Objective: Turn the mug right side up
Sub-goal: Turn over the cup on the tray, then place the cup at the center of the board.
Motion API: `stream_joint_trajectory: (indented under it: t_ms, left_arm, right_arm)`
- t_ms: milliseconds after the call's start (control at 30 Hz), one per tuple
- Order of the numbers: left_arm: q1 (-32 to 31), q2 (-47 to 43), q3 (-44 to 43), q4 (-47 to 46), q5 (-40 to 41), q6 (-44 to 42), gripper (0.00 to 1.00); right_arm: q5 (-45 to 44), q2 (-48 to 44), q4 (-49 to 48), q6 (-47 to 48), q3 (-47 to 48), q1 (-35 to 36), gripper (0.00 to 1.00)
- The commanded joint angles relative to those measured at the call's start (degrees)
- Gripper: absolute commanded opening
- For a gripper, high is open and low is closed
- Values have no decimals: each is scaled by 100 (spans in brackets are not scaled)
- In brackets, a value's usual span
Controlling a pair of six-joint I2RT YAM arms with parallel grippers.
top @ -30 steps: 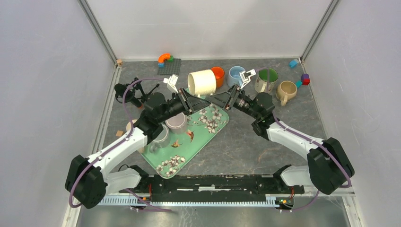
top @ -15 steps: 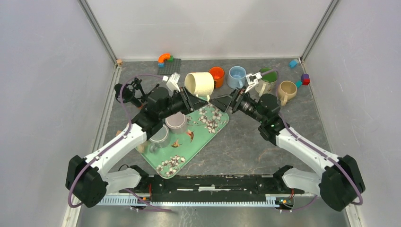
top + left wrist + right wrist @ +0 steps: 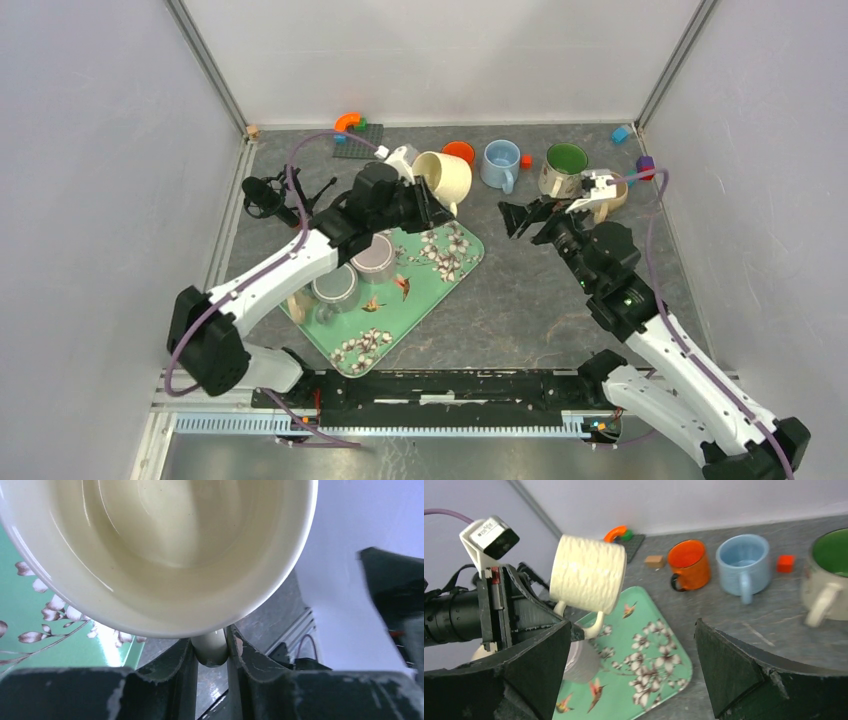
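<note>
Mug [image 3: 165, 545] handle [image 3: 210, 649] clenched in L pincer [image 3: 428, 207], rim cropped close-up; R pincer [image 3: 527, 212] released.

The cream ceramic mug [image 3: 165, 555] overruns the left wrist view's top and left edges, its handle [image 3: 210, 647] mostly hidden inside the left gripper [image 3: 211, 656], and what seems a beige mug [image 3: 619, 193] hides behind the white right wrist camera [image 3: 597, 183].

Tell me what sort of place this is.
Probably a robot lab test cell: white panel walls box in a grey table, a mounting rail lines its near edge, and toy blocks lie among mugs.
</note>
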State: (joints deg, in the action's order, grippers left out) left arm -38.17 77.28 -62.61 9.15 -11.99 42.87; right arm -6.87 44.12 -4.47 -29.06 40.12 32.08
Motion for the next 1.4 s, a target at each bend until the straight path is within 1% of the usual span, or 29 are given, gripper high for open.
stream_joint_trajectory:
  t_ms: [0, 33, 367, 533, 667, 833, 1033, 1167, 1367]
  left_arm:
    - [-266, 431, -965, -10, 464, -749, 2]
    - [-317, 604, -1141, 78, 522, -808, 2]
    - [-793, 2262, -2693, 858, 1019, -1244, 2]
    - [-884, 2889, -3169, 1062, 1182, -1357, 2]
    - [-894, 3276, -3469, 1261, 1568, -1486, 2]
    - [-894, 3632, -3636, 1296, 1913, -1696, 2]
    - [-894, 3877, -3737, 1250, 2006, -1730, 2]
    - [-898, 3924, -3532, 1115, 2009, -1677, 2]
    - [-911, 4238, -3362, 958, 2038, -1687, 2]
  right_arm:
    - [-979, -376, 438, 643, 368, -19, 98]
    - [-1026, -464, 593, 707, 382, -18, 98]
    - [-1131, -902, 899, 879, 597, -25, 98]
    - [-1168, -949, 1028, 978, 714, -21, 98]
    - [-1137, -942, 1078, 1005, 750, -17, 98]
    - [-1032, -924, 1061, 990, 752, -18, 98]
    - [-943, -887, 1080, 990, 752, -19, 98]
    - [-911, -883, 1094, 990, 722, -20, 98]
    - [-730, -812, 1097, 947, 673, -22, 98]
